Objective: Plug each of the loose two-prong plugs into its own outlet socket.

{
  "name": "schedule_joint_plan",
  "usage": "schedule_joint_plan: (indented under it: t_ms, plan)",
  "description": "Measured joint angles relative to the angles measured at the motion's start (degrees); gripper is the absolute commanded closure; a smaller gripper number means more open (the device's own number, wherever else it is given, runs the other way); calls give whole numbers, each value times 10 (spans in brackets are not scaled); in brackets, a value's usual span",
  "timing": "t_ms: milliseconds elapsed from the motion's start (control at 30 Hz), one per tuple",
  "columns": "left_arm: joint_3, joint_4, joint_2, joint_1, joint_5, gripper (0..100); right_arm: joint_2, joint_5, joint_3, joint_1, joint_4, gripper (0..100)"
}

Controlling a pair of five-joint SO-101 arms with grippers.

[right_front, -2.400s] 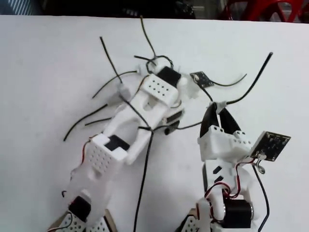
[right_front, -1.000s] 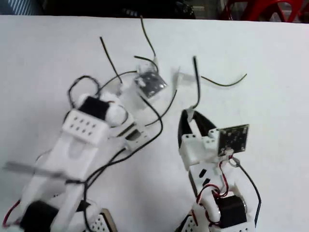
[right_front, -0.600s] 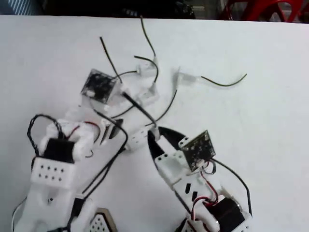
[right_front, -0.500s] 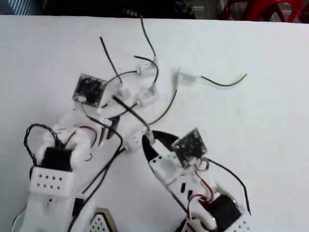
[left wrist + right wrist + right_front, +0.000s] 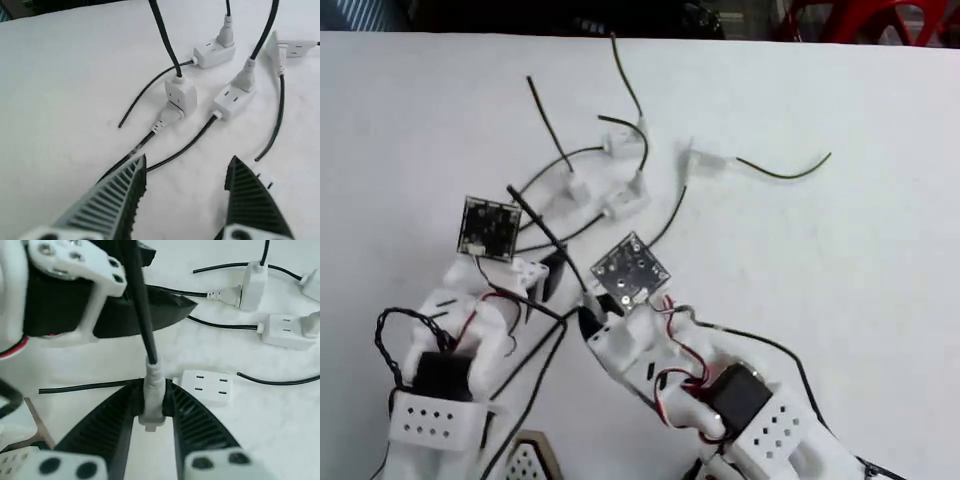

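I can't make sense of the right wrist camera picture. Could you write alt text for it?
The right gripper pinches a white plug, its black cord rising away. Just beside it an empty white socket block lies on the white table, with other socket blocks, plugs already in them, farther off.

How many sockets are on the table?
5. In the high view: back socket, left socket, middle socket, right socket. The empty socket lies beside the right tool. Others may be hidden under the arms.
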Motion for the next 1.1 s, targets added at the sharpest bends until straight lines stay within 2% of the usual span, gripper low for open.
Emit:
schedule_joint_plan:
  t_ms: [167, 433, 733, 900, 1100]
  plan:
    - [0, 41, -1, 37, -33, 744, 1, 0, 0, -4, -7, 981]
    - [-1, 46, -1, 75, -38, 744, 1, 0, 0, -4, -7, 981]
    - [-12, 47, -1, 75, -38, 745, 1, -2, 25, -2, -38, 981]
    - [-29, 46, -2, 39, -4, 745, 4, -3, 27, -6, -40, 981]
    - [-32, 46, -2, 8, 25, 744, 4, -52, 27, 18, -69, 981]
